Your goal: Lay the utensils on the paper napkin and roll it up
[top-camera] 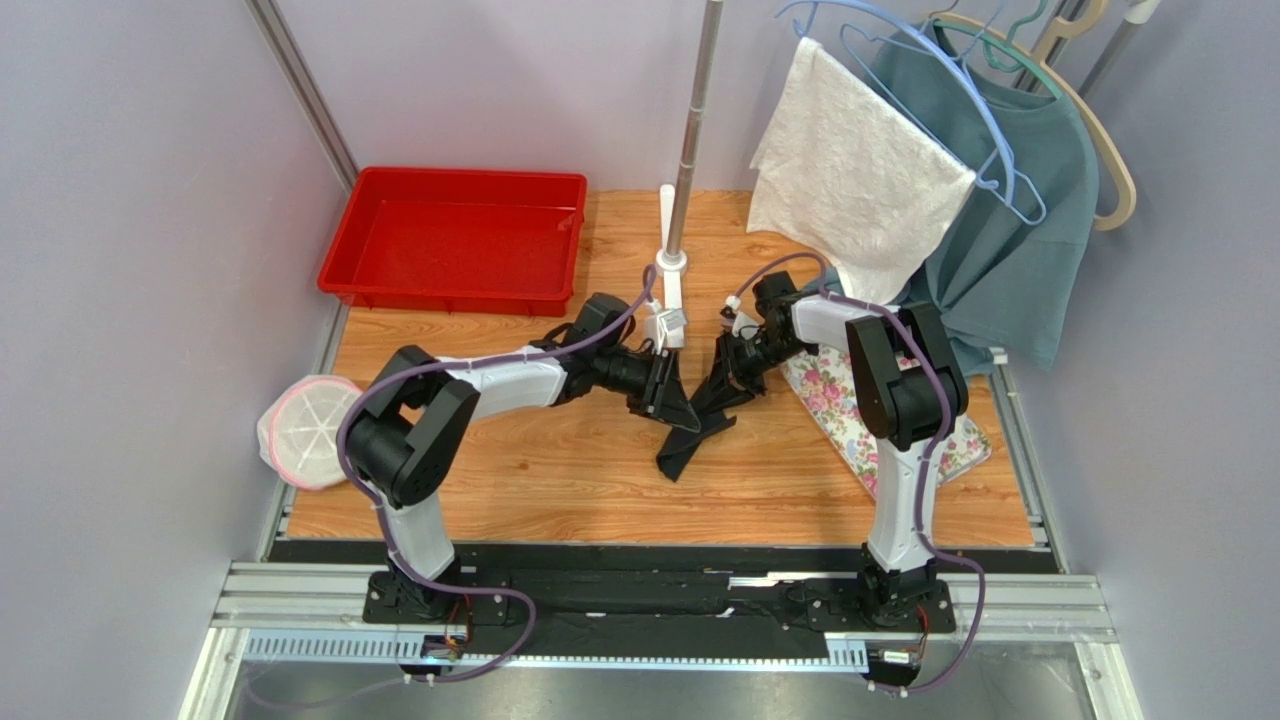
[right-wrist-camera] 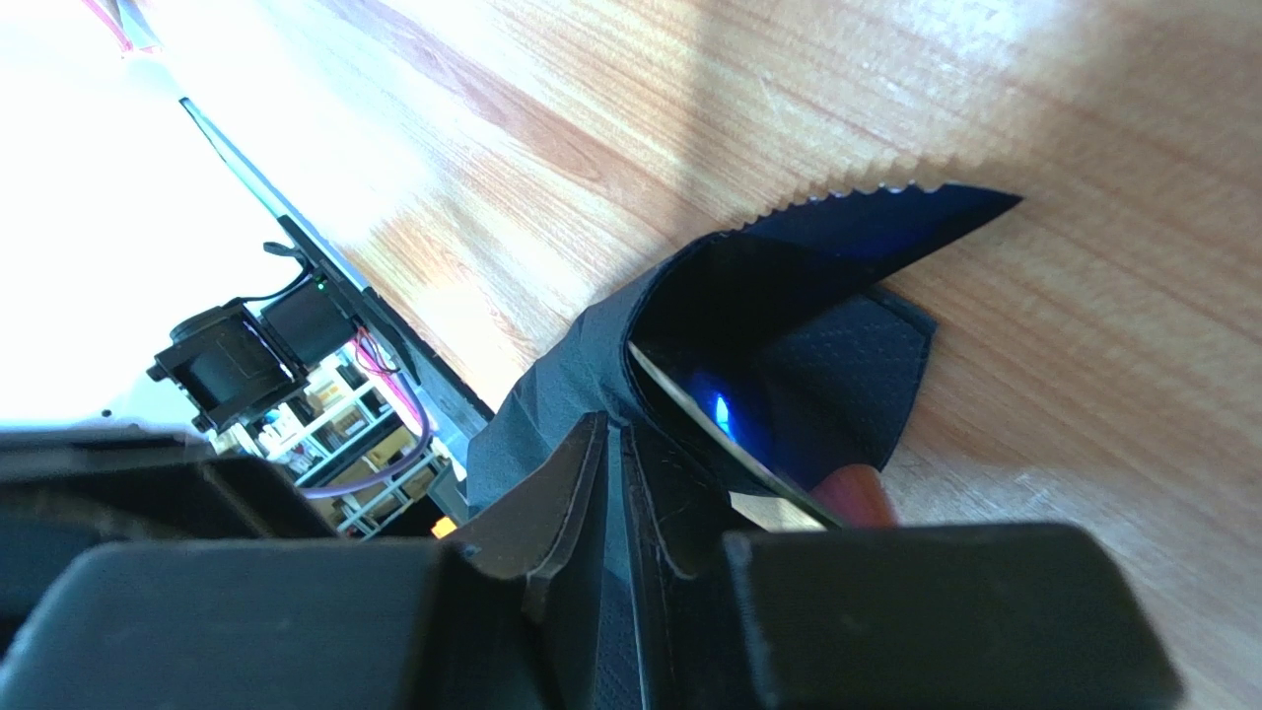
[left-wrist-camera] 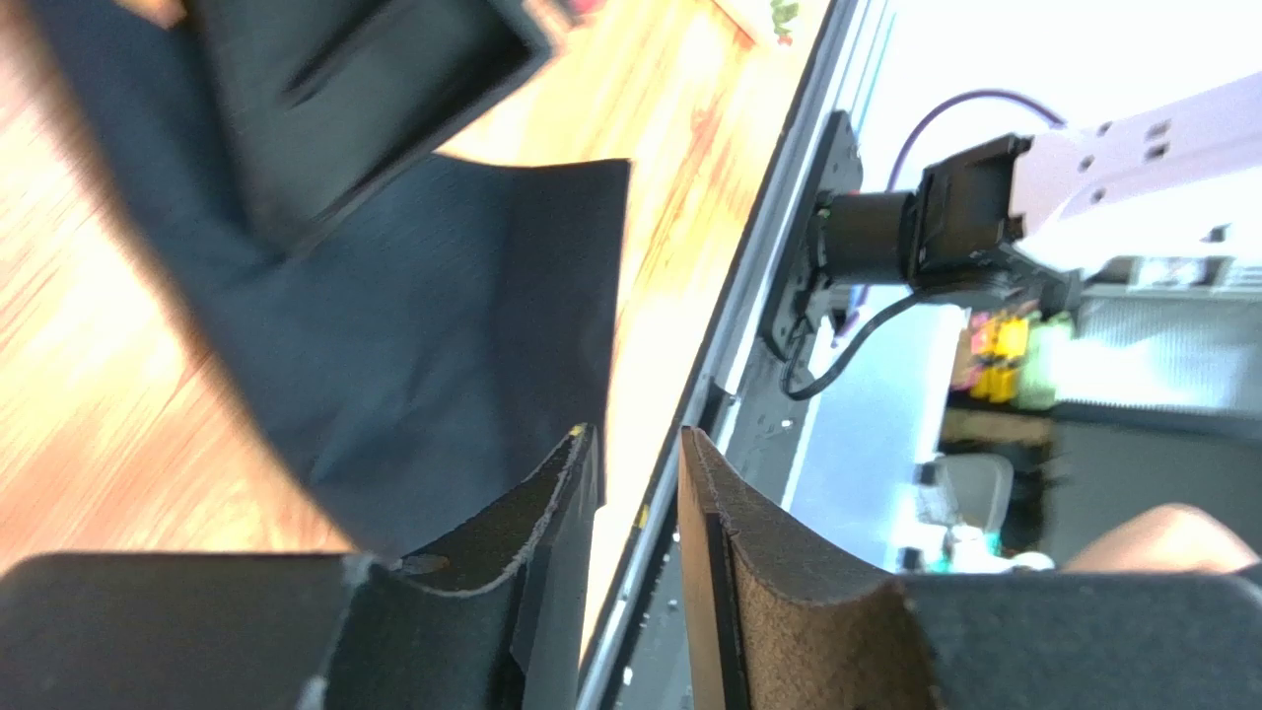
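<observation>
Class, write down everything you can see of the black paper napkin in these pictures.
The paper napkin is a thin, matte black sheet with a fine embossed texture and one zigzag-cut edge. It is not flat. It is folded loosely into an open pocket around a shiny utensil, and its lower part rests on the wooden table between the two arms. The right gripper pinches a fold of it. The left gripper stands open close by, gripping nothing.

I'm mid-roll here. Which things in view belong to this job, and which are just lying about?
Job:
napkin
utensils, tucked in its fold

Lying about:
red tray
floral mat
white cloth
teal garment
pole
round white thing at the left edge
</observation>
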Motion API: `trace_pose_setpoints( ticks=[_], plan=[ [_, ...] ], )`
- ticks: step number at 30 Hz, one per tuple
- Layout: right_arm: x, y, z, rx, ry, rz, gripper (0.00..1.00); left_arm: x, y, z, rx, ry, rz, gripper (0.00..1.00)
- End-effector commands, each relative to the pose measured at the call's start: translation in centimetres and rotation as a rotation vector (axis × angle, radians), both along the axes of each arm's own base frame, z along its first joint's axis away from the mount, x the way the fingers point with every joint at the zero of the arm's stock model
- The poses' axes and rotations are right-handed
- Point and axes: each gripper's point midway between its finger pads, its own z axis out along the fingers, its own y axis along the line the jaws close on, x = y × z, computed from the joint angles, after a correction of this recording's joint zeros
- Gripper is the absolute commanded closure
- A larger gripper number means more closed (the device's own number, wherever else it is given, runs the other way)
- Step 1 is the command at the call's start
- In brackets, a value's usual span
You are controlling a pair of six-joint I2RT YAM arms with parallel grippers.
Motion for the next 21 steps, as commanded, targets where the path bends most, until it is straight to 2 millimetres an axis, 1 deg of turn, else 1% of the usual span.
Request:
trace_pose_setpoints(
  ticks=[1,5,8,9,11,15,17,18,19,21],
  plan=[
    [0.1,-1.2,-2.6,-0.100,-0.047,0.034,0.83,-0.2,1.4,-1.0,-0.006,0.133,0.035,0.66],
    [0.2,-1.3,-2.7,-0.109,-0.048,0.033,0.83,-0.5,1.1,-2.0,-0.005,0.162,0.021,0.69],
    [0.4,-1.3,-2.8,-0.115,-0.052,0.031,0.83,-0.9,0.6,-3.0,0.008,0.146,-0.026,0.71],
    [0.4,-1.3,-2.9,-0.117,-0.051,0.032,0.83,-1.0,0.6,-3.4,0.015,0.139,-0.037,0.74],
    [0.6,-1.3,-3.0,-0.124,-0.052,0.029,0.82,-1.1,0.8,-4.3,0.034,0.122,-0.064,0.76],
    [1.0,-1.4,-3.0,-0.136,-0.060,0.027,0.82,-1.4,1.2,-5.0,0.047,0.104,-0.101,0.76],
    [1.2,-1.4,-3.0,-0.144,-0.062,0.026,0.82,-1.8,1.7,-5.8,0.083,0.114,-0.105,0.76],
    [1.2,-1.4,-3.1,-0.146,-0.060,0.026,0.82,-1.9,1.9,-6.1,0.099,0.117,-0.102,0.77],
    [1.3,-1.5,-3.1,-0.149,-0.060,0.026,0.82,-2.2,2.3,-6.9,0.126,0.137,-0.098,0.78],
    [1.6,-1.4,-3.2,-0.153,-0.069,0.028,0.82,-2.1,2.6,-7.5,0.130,0.162,-0.083,0.82]
  ],
)
